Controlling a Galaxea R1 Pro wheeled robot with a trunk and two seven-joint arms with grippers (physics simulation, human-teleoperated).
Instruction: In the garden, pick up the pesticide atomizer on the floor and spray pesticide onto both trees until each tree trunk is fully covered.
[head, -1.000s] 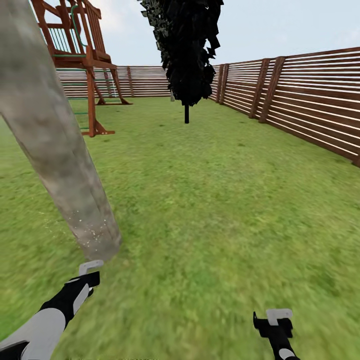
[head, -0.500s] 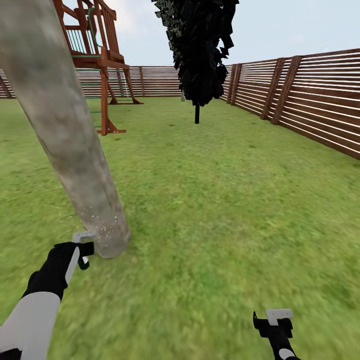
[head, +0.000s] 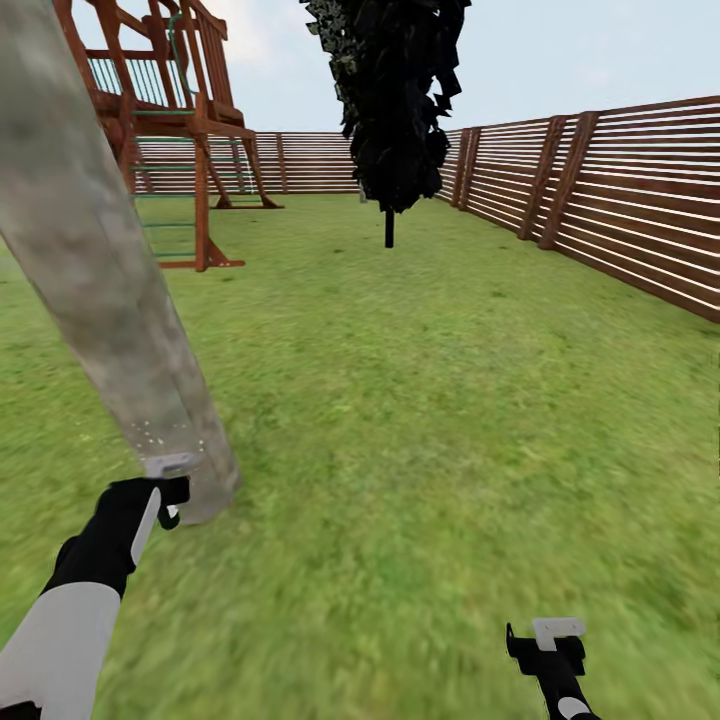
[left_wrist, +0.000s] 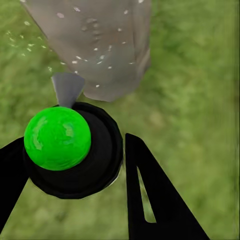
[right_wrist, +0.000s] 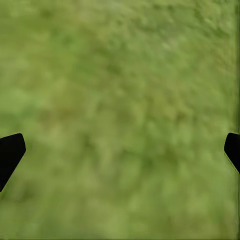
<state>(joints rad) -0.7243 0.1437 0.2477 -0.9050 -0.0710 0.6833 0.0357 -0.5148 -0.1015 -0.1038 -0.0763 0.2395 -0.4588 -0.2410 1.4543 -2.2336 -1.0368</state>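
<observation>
- One thick pale grey-tan tree trunk (head: 100, 290), left of frame, flecked with white pesticide specks (left_wrist: 80, 35).
- Left gripper (left_wrist: 75, 165) pinches one green-capped black atomizer (left_wrist: 67, 147).
- Right gripper (right_wrist: 120, 150) spread over grass (right_wrist: 120, 100).

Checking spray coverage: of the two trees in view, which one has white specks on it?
The thick pale grey trunk beside the left gripper, speckled white near its base. The dark conifer far across the lawn shows none.

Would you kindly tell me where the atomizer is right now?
The atomizer sits in the left claw, low at the head view's left, its nozzle aimed at the base of the speckled trunk right beside it.
</observation>
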